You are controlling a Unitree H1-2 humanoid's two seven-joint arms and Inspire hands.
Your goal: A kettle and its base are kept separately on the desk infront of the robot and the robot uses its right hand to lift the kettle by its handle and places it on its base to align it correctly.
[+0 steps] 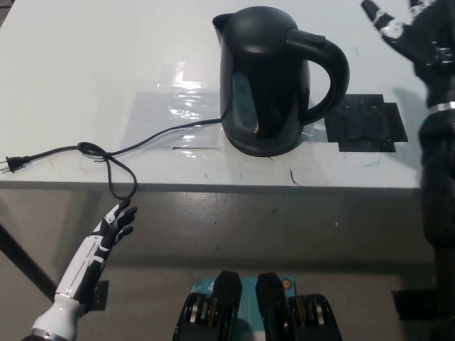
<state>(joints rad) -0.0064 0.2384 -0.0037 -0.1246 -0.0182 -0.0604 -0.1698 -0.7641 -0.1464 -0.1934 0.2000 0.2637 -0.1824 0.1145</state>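
Head view: right hand (419, 35) raised, fingers (375, 15) spread, clear of kettle (266, 78).

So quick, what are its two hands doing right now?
Left hand: open, holding nothing, low beside the table.
Right hand: open, holding nothing, away from the kettle.

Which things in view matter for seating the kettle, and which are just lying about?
Job:
kettle
base, under the kettle
right robot hand, open, clear of the handle

Lying about:
power cord
black patch
left robot hand, resting low
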